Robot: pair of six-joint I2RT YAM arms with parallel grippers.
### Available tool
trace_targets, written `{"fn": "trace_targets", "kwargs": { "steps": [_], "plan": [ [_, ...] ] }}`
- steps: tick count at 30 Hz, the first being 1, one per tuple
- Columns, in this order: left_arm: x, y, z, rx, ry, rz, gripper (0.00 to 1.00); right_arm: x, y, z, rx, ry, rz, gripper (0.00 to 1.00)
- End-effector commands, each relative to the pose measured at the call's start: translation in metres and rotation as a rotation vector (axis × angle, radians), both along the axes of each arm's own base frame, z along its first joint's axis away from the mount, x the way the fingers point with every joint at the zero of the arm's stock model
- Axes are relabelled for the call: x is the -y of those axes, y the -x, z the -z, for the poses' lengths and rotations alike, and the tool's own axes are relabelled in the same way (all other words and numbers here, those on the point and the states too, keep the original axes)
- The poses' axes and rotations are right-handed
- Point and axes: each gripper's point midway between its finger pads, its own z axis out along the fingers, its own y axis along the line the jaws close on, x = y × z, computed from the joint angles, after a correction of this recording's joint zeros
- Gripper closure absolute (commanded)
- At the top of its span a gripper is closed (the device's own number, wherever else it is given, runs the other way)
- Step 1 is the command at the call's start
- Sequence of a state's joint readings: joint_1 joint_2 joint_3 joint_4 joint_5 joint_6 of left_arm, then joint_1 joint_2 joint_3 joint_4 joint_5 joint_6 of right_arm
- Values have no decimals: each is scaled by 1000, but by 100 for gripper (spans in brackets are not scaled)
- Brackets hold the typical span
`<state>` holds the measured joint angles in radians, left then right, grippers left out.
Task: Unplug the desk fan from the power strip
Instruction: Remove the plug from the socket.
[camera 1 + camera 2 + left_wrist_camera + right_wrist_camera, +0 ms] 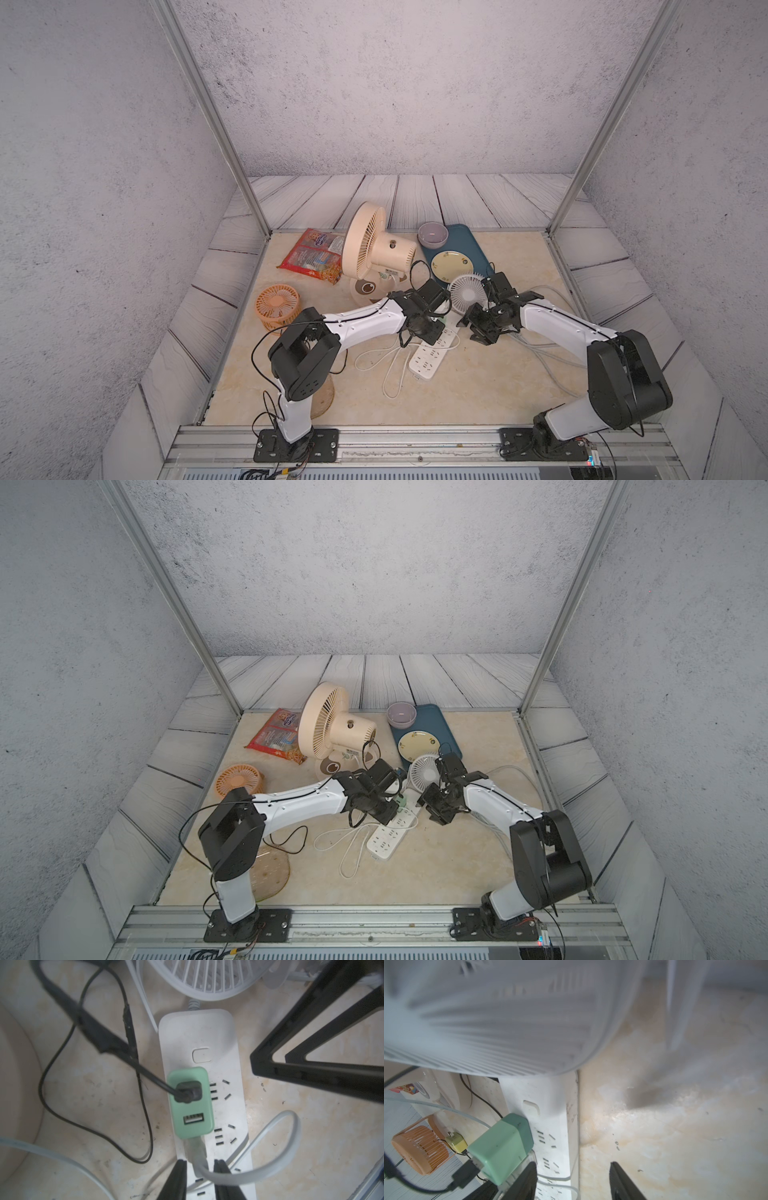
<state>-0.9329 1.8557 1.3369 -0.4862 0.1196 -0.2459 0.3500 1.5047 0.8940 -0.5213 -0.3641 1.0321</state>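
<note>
Power strip [427, 358]: a white bar lying flat on the beige tabletop [478, 386]. It sits just below centre in both top views and runs on a slant, with its upper end passing under the left wrist.
Green adapter [190, 1103]: plugged into the strip just below the switch button, at the centre of the left wrist view. A black plug [188, 1092] sits in its upper port.
Pale plug [195, 1147]: seated in the strip against the adapter's lower edge. Its flat white cord [270, 1167] loops toward the lower right.
Left gripper [199, 1162]: at the bottom edge of its wrist view. The jaws are narrow, one on either side of the pale plug's cord; I cannot tell whether they pinch it.
Right gripper [572, 1167]: released, with the jaws spread and nothing between them. It is over the strip's long edge and bare tabletop.
Cream desk fan [374, 245]: upright, above the strip in the frame.
Small white fan [467, 293]: between the two wrists, at the strip's upper end.
Orange fan [276, 305]: on the left side of the table, well apart from the strip.
</note>
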Motion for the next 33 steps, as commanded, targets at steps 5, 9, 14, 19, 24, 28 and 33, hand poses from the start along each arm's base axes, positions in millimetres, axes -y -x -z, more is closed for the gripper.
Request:
{"fn": "trace_targets", "kwargs": {
  "steps": [5,9,14,19,24,28,33],
  "plan": [
    [5,-1,4,-1,-14,4,77,-9,-8,2,0,-39,-7,47],
    [7,-1,5,-2,-9,7,82,-12,-5,5,-6,-39,-19,49],
    [8,0,5,-7,-6,13,90,-16,2,7,-3,-21,-27,50],
    [10,3,-5,-3,26,28,97,-16,12,5,19,-11,-9,50],
    [13,9,-17,0,79,35,100,-18,18,10,11,-13,1,51],
    [15,12,-20,-15,110,31,100,-25,22,12,9,-19,-12,51],
    [17,13,-28,-15,139,29,100,-32,30,23,-21,-27,-21,52]
  ]
}}
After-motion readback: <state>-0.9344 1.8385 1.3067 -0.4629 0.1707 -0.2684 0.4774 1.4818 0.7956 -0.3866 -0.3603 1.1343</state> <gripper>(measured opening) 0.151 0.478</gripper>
